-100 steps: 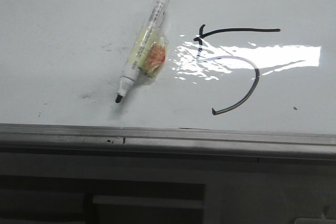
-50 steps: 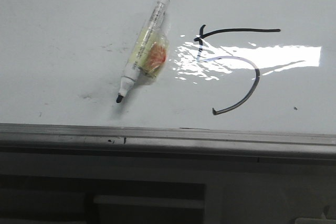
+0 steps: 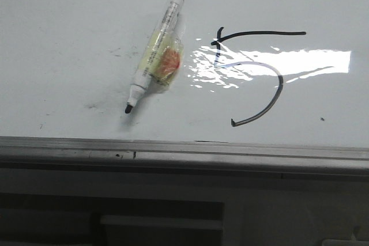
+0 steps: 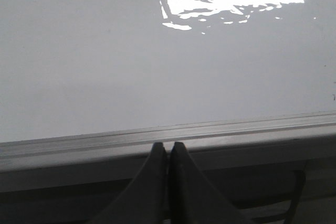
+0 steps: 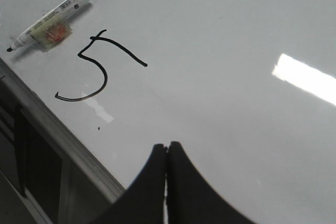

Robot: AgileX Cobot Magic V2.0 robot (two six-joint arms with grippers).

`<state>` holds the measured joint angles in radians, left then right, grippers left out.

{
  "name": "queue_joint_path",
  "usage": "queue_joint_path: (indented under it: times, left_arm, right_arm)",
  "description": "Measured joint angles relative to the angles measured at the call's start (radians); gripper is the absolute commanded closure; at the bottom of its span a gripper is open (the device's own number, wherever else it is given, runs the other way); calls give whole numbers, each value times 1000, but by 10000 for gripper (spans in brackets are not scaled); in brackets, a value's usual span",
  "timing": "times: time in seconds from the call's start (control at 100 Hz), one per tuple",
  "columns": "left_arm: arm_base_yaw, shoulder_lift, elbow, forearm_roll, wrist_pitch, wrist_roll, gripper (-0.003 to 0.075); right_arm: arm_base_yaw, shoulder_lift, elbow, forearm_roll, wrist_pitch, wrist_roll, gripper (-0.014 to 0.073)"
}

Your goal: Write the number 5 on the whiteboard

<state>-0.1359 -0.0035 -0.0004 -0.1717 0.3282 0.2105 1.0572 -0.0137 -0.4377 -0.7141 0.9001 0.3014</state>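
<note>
Check the left gripper (image 4: 168, 148) first: its two dark, tapered fingers (image 4: 152, 182) are pressed together with nothing between them, and it hangs over the grey metal edge strip (image 4: 157, 136) of the whiteboard (image 4: 105, 66). The right gripper (image 5: 167, 148) reads the same: fingers together, empty, hanging above bare board (image 5: 236, 35) near the edge.

Locate the 5 (image 5: 97, 66) in the right wrist view, well apart from the right gripper. In the front view the 5 (image 3: 256, 76) sits right of centre on the board (image 3: 69, 27), near the strip (image 3: 184, 148). Its strokes are thin and black: a short vertical, a long top bar, and a wide open belly ending in a small hook. A bright band of glare (image 3: 277, 61) crosses the middle of the digit.

Note the marker (image 3: 154, 53) lying flat on the board just left of the 5, not touching it. It is uncapped, the black tip toward the strip and the dark end away from it. The barrel is white with printed text, and a clear wrap with a yellow and orange patch surrounds its middle. Nothing lies between either gripper and the marker or the digit.

The board surface is glossy white with faint grey smudges and small dark specks left of the marker.

Against the frames from a second ago, marker and 5 keep the same layout; the whole front view sits a trace further left.
</note>
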Motion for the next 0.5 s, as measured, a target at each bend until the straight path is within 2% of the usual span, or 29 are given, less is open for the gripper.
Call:
queue_joint_path:
  times: [0.5]
  left_arm:
    - [0,0,0,0,0,0,741]
  right_arm:
    - [-255,0,16,-6,4,0,646]
